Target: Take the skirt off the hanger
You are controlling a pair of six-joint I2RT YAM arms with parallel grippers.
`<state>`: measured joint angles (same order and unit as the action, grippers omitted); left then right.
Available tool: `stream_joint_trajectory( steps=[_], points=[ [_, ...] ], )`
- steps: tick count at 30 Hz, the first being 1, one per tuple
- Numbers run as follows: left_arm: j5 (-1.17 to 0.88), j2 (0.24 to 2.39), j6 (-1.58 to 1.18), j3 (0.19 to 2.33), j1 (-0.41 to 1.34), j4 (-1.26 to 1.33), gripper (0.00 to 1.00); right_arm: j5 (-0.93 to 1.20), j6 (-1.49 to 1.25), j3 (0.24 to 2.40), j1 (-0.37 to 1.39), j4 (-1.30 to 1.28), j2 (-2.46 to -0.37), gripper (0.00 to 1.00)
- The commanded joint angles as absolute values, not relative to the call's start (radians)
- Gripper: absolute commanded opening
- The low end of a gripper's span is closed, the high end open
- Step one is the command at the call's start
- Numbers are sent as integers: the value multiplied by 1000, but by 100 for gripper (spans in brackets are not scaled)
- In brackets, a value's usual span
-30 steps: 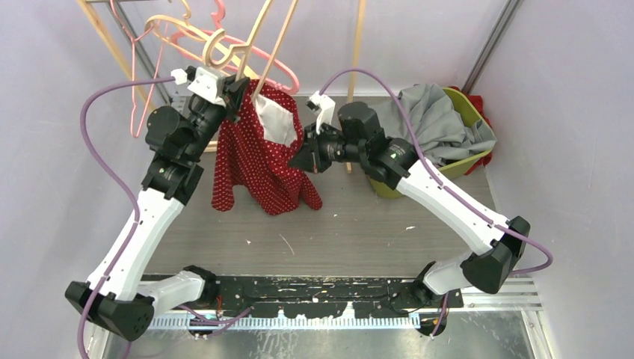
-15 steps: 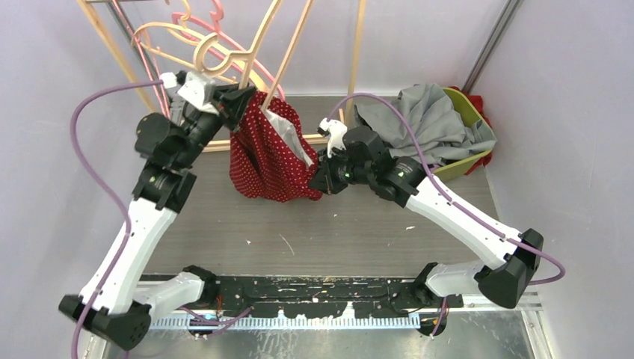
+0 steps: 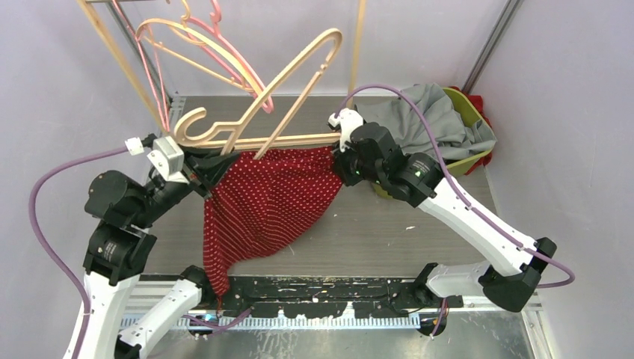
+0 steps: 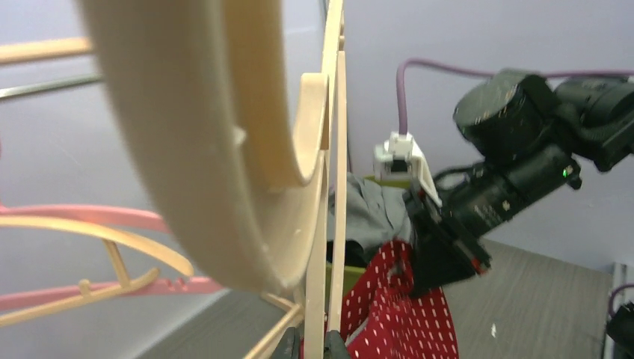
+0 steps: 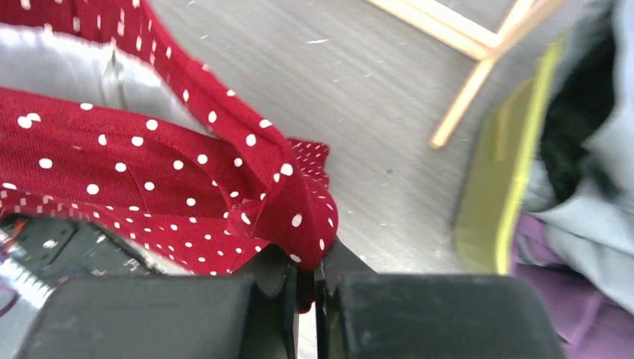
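Skirt (image 3: 262, 202) hangs stretched above table (image 3: 389, 232), between claws. Right gripper (image 3: 338, 163) pinches one corner. Left gripper (image 3: 220, 161) is clamped on hanger (image 3: 299, 69) at the other. Lilac walls (image 3: 568, 75); basket (image 3: 467, 161) behind.

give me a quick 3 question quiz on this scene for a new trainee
1. True or false: the right gripper is shut on a corner of the skirt.
2. What lies in the green bin? A) a grey cloth B) a pair of shoes C) a stack of plates
3. Short answer: which gripper holds the wooden hanger?

Key
1. True: the red dotted fabric is pinched between its fingers.
2. A
3. The left gripper: the hanger's slats run down between its fingers.
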<state>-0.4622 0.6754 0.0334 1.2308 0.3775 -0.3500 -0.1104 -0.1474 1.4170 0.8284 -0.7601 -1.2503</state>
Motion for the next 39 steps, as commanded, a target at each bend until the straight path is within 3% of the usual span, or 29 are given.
stream_joint_trajectory(
  steps=[1, 9, 25, 39],
  points=[
    [-465, 648, 68, 1230, 374, -419, 0, -432, -41, 1497, 819, -806, -1187, 1],
    [-436, 658, -14, 1161, 374, -248, 0, -298, -134, 1496, 819, -756, -1202, 1],
    [-369, 897, -322, 1162, 374, 494, 0, -247, -156, 1455, 819, -696, -1233, 1],
    [-308, 989, -403, 1211, 375, 681, 0, -253, -156, 1428, 819, -701, -1222, 1]
  ],
)
